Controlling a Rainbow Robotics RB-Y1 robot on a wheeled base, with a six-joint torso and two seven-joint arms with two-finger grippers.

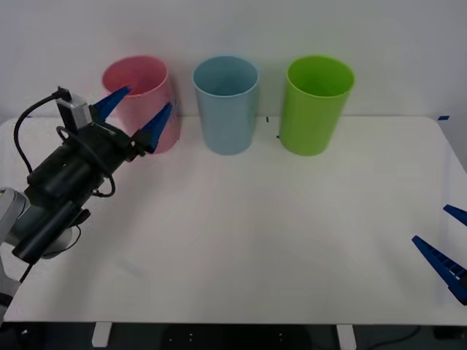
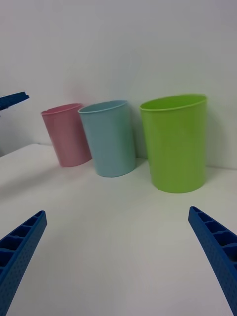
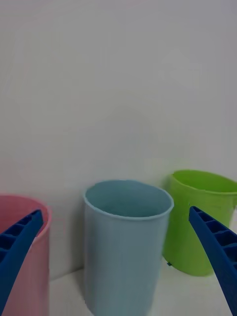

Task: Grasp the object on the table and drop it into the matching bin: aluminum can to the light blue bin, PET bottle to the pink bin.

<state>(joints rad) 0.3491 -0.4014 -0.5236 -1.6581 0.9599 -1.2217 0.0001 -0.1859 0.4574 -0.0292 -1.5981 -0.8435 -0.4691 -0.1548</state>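
The aluminum can and the PET bottle are out of view. My left gripper is open and empty, raised just in front of the pink bin at the table's back left. In the left wrist view the left gripper faces the light blue bin, with the pink bin beside it. The light blue bin stands upright between the pink and green ones. My right gripper waits open and empty at the right edge of the white table.
A green bin stands to the right of the light blue one, all three in a row along the back edge by the white wall. From the right wrist, the pink bin, light blue bin and green bin stand side by side.
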